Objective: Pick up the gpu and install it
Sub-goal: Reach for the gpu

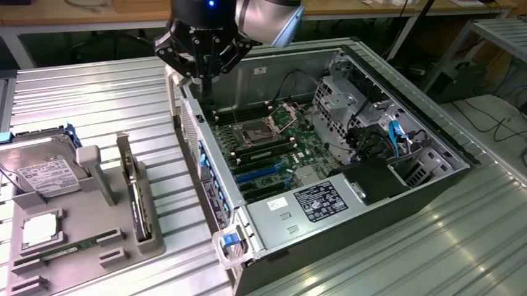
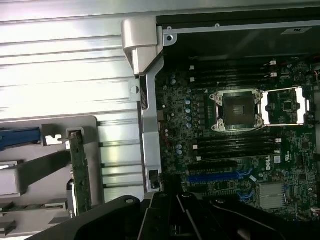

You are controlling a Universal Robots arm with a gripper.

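The gpu (image 1: 134, 188) stands on its long edge in a slot of the grey holder (image 1: 99, 209) at the exterior view's left, a thin green card with a metal end; it is also seen edge-on as the gpu (image 2: 80, 170) in the wrist view. My gripper (image 1: 206, 92) hangs over the rear corner of the open computer case (image 1: 395, 203), well apart from the gpu. Its fingers are shut with nothing between them. The gripper's dark body (image 2: 175, 212) sits above the case wall. Blue expansion slots (image 1: 259, 172) lie bare on the motherboard (image 2: 240, 150).
On the holder also rest a silver hard drive (image 1: 45, 176), a processor chip (image 1: 41, 229) and a narrow memory stick (image 1: 70, 250). Inside the case are an open processor socket (image 2: 237, 110), a power supply (image 1: 321, 203) and drive cages (image 1: 354, 98). Ribbed metal table (image 1: 91, 98) surrounds everything.
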